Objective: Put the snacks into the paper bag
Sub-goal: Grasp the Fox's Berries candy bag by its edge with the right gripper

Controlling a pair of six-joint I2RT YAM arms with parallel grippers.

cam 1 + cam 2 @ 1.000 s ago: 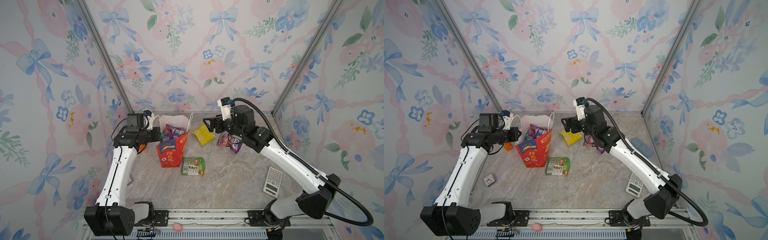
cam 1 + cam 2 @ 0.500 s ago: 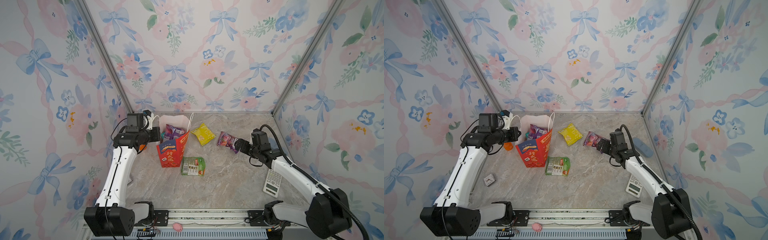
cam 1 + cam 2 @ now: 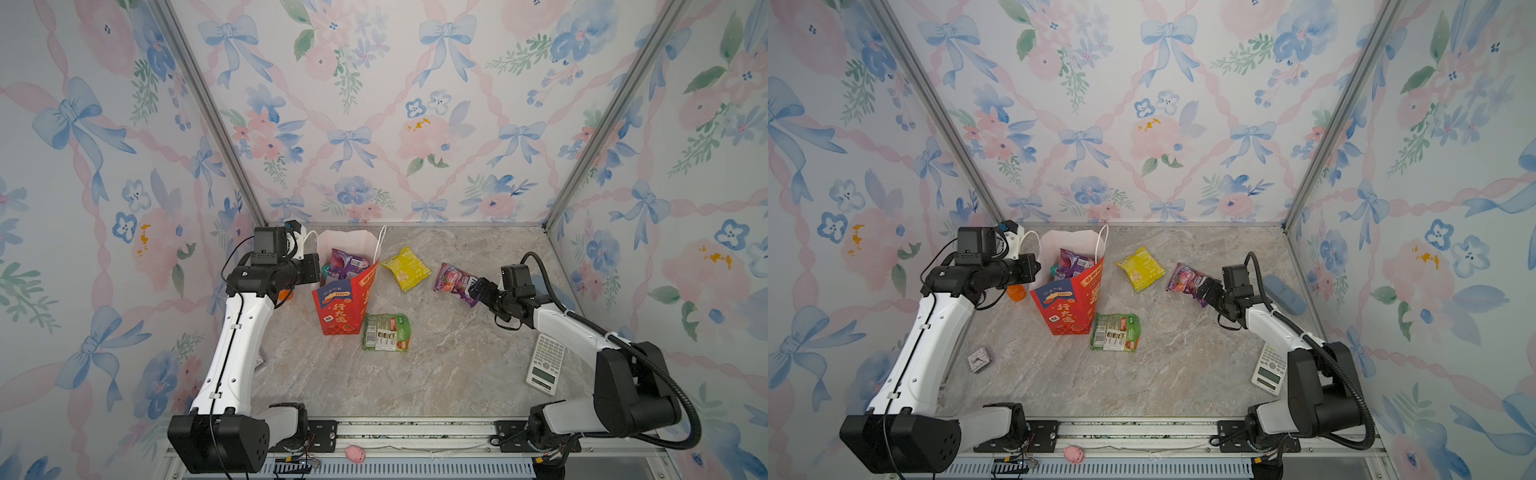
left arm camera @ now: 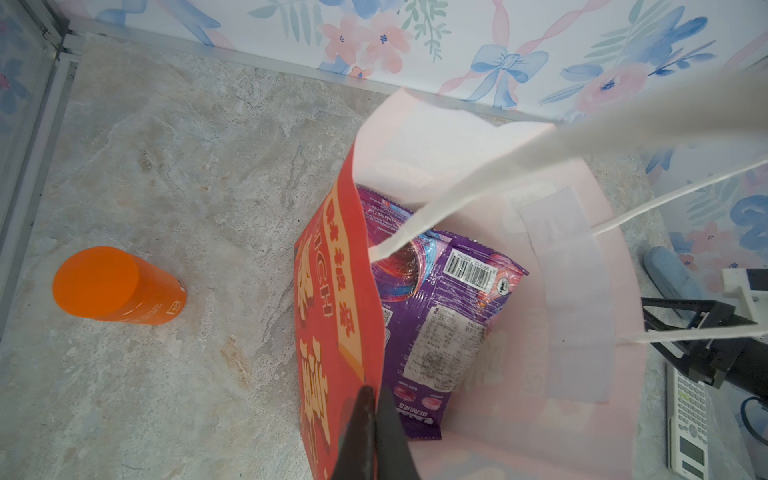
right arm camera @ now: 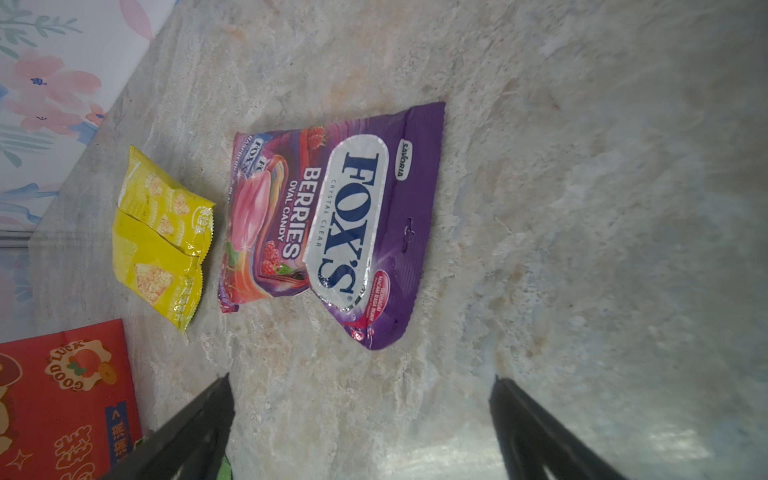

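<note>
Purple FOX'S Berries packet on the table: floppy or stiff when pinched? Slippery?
Probably floppy: the purple FOX'S Berries packet looks like thin film, crinkled at one corner, so it should sag when pinched. Likely slippery: its glossy face shows glare. It lies flat on the marble tabletop, so the open right tool may need to catch an edge.

- "FOX'S CRYSTAL CLEAR", "BERRIES OVAL CANDY", "SAVORIA": on the purple packet (image 5: pixel 332 224), right of centre in both top views.
- "100%", "GOOD LUCK": on the paper bag (image 3: pixel 341 307), left of centre.
- "BERRIES": on the packet inside the bag (image 4: pixel 440 324).
</note>
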